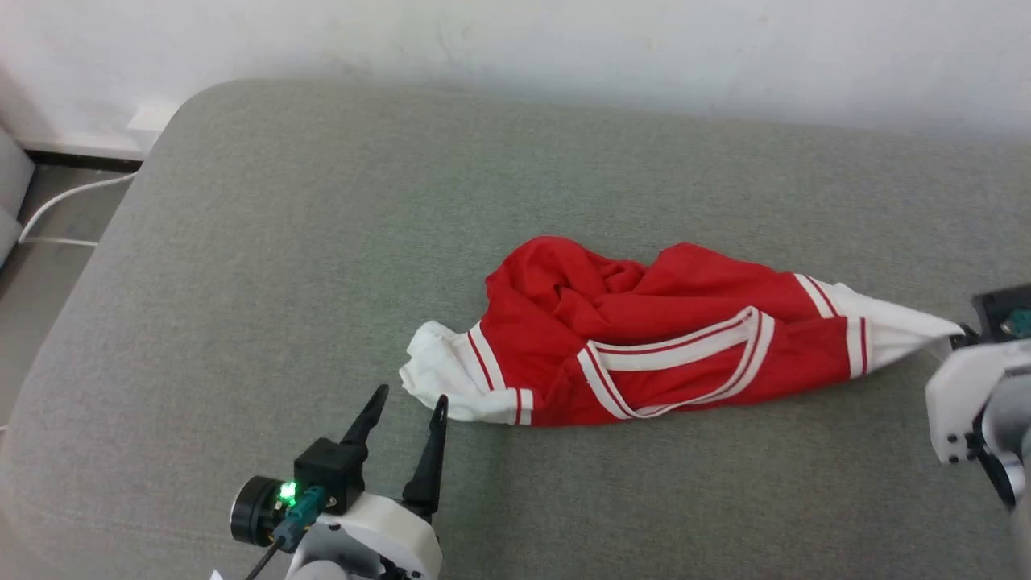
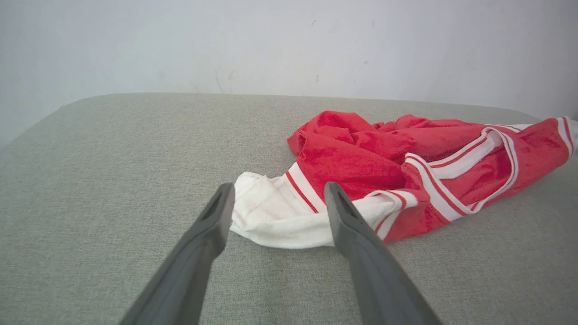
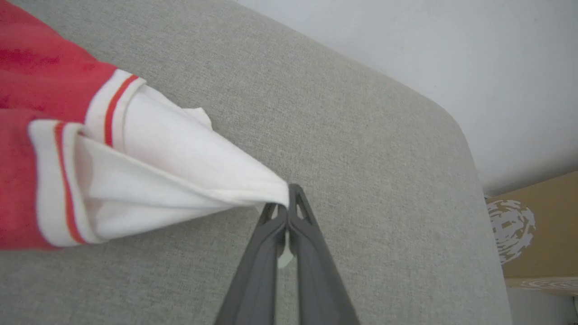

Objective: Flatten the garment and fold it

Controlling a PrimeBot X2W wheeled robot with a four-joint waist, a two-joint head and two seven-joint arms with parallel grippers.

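Observation:
The garment (image 1: 644, 338) is a red shirt with white sleeves and red-striped white trim, lying crumpled on the grey cushion (image 1: 322, 242). My right gripper (image 3: 286, 208) is shut on the tip of the garment's white right-hand sleeve (image 3: 180, 171), which is pulled out to a point toward the right edge of the head view (image 1: 958, 329). My left gripper (image 1: 409, 396) is open, its fingers pointing at the white left-hand sleeve (image 2: 275, 216) and standing just short of it, one fingertip (image 2: 224, 192) at the sleeve's left edge.
The grey cushion (image 2: 113, 158) stretches wide to the left and front. A pale wall (image 1: 564, 40) runs behind it. A white cable (image 1: 64, 201) lies on the floor at far left. A brown cardboard box (image 3: 537, 225) stands past the cushion's right edge.

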